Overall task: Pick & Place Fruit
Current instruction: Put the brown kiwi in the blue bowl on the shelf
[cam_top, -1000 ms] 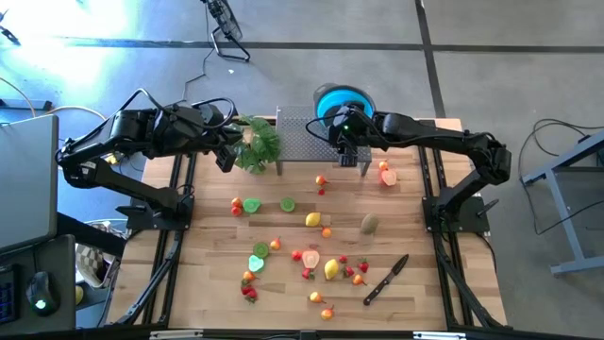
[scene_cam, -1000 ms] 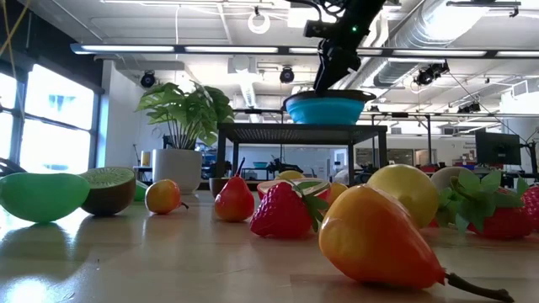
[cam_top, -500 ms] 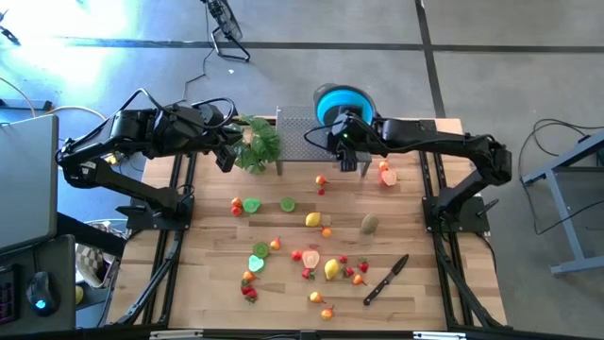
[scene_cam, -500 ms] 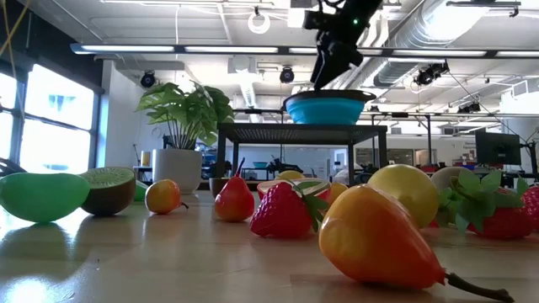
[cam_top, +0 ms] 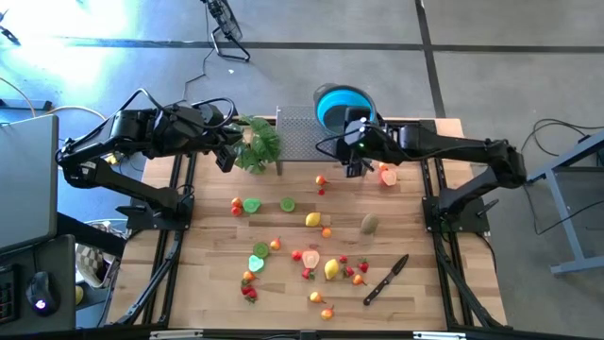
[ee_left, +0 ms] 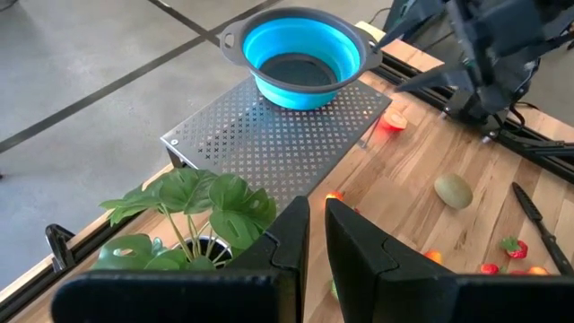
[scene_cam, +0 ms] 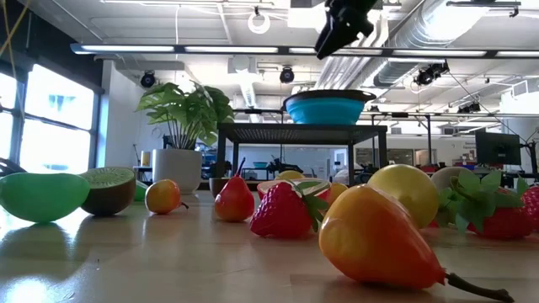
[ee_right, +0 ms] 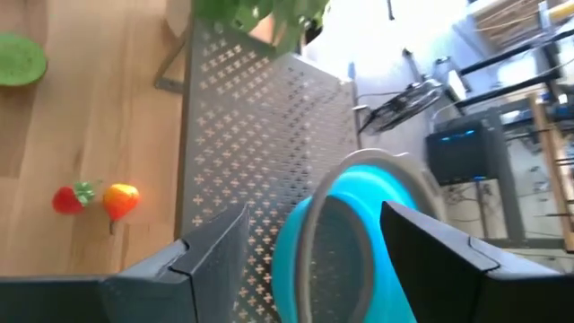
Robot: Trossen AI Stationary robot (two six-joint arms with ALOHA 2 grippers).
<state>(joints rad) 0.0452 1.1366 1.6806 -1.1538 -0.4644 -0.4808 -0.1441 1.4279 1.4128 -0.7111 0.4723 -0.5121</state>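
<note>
Right gripper (cam_top: pixel 353 166): fingers apart and empty, hanging high over the near edge of the perforated metal stand (cam_top: pixel 304 142), at about 6 o'clock from the blue bowl (cam_top: pixel 338 102); in the low view it (scene_cam: pixel 335 32) sits well above the bowl's rim.
Left gripper (ee_left: pixel 316 235): fingers together, holding nothing, waiting at the bench's 10 o'clock corner beside the leafy plant (cam_top: pixel 258 142).
Fruit: scattered over the wooden bench (cam_top: pixel 208 274), mostly from the centre toward 6 o'clock. A lemon (cam_top: pixel 312 219) lies near the middle, a kiwi (cam_top: pixel 369 223) at 3 o'clock of it, a lime half (cam_top: pixel 252 204) at 9 o'clock, strawberries (cam_top: pixel 308 274) lower down. An orange-red piece (cam_top: pixel 387 176) lies just beside the right gripper's wrist. I cannot tell from here whether anything already sits in the bowl.
Other: a black-handled knife (cam_top: pixel 385 280) lies toward 5 o'clock.
Step in hand: by my reading, the right arm is between a drop and the next pick.
Next move calls for: swinging toward 6 o'clock, coming down over one small fruit with fingers wide, closing gently. The pieces look smooth and round, so they may roll.
Change from a second ago: the right gripper was low over the bowl; it has since lifted and pulled back off it. The left arm and the fruit have not moved.
</note>
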